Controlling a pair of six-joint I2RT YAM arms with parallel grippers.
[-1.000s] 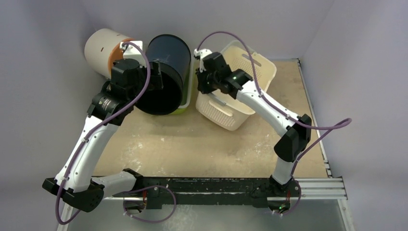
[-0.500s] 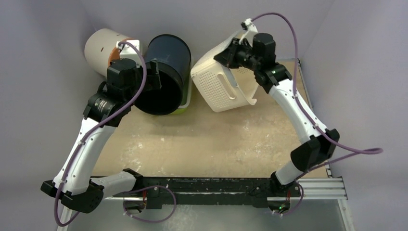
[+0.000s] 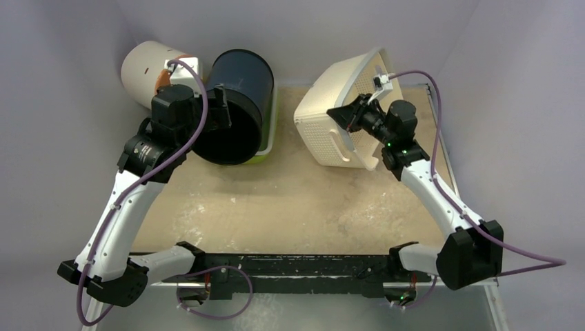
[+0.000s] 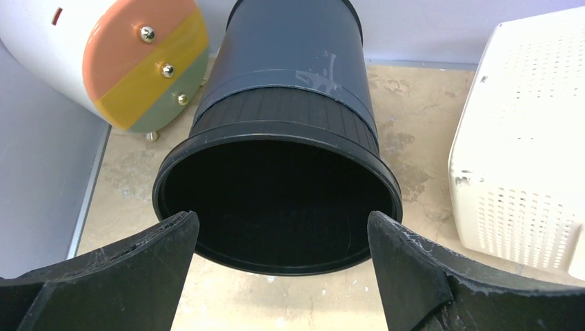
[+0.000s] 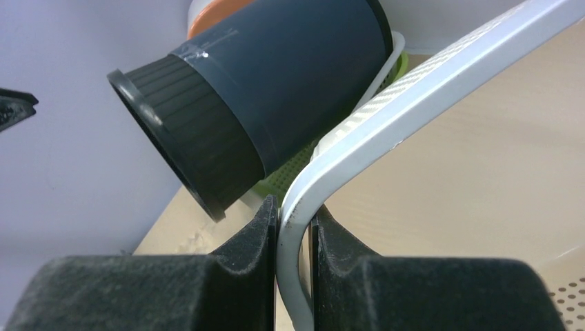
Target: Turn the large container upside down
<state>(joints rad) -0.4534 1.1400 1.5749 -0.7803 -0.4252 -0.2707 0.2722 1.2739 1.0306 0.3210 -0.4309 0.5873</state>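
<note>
The large cream perforated basket [image 3: 330,125] is tipped on its side at the back right, its opening facing right and its base toward the left. My right gripper [image 3: 345,114] is shut on its white rim [image 5: 414,83], with the rim pinched between both pads [image 5: 265,221]. My left gripper [image 3: 224,107] is open and empty; its fingers [image 4: 172,241] flank the mouth of a dark round bin [image 4: 283,138] without touching it. The basket also shows at the right edge of the left wrist view [image 4: 524,138].
The dark bin [image 3: 238,103] lies tilted at the back, mouth toward the front, resting on a green tray [image 3: 268,148]. A white cylinder with an orange, yellow and green end [image 3: 145,69] lies in the back left corner. Walls close the back and both sides.
My right arm has swung right with the basket, lifting it and turning it from upright onto its side. My left arm has hardly moved.
</note>
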